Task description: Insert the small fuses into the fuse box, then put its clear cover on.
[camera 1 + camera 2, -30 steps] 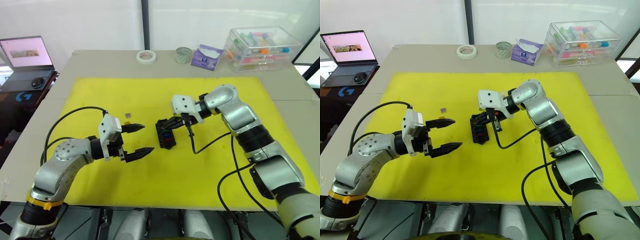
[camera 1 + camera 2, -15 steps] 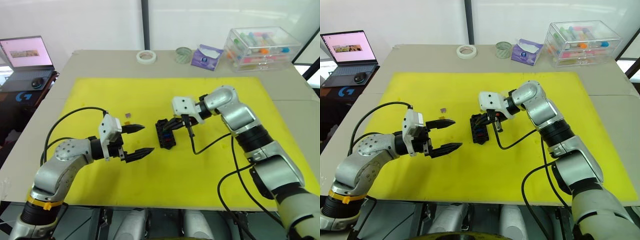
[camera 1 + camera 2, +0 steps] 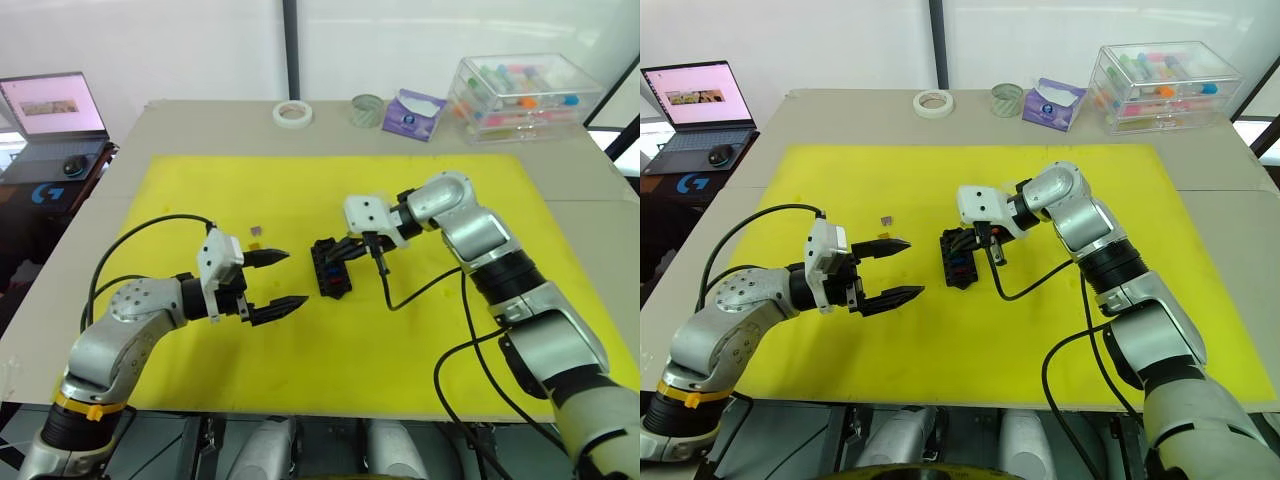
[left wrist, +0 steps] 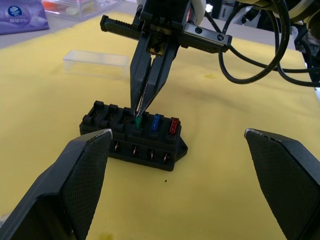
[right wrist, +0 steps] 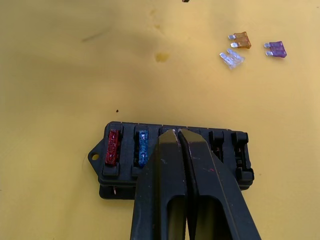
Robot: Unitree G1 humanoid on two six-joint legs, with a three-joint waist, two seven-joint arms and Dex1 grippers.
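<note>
The black fuse box [image 3: 330,266] lies mid-mat on the yellow mat [image 3: 200,190]. A red fuse [image 4: 173,126] and a blue fuse [image 4: 156,122] sit in its slots. My right gripper [image 4: 139,112] points down at the box, shut on a green fuse [image 4: 137,121] at the third slot. An orange fuse [image 5: 241,39], a purple fuse [image 5: 275,48] and a clear one [image 5: 231,58] lie loose on the mat, to the left of the box. The clear cover [image 4: 95,59] rests on the mat beyond the box. My left gripper [image 3: 296,277] hovers open just left of the box, holding nothing.
Along the table's far edge stand a tape roll [image 3: 293,113], a small round jar [image 3: 367,108], a purple tissue pack [image 3: 412,113] and a large clear box of coloured tubes [image 3: 525,95]. A laptop [image 3: 55,105] sits off to the far left. Black cables trail from both wrists.
</note>
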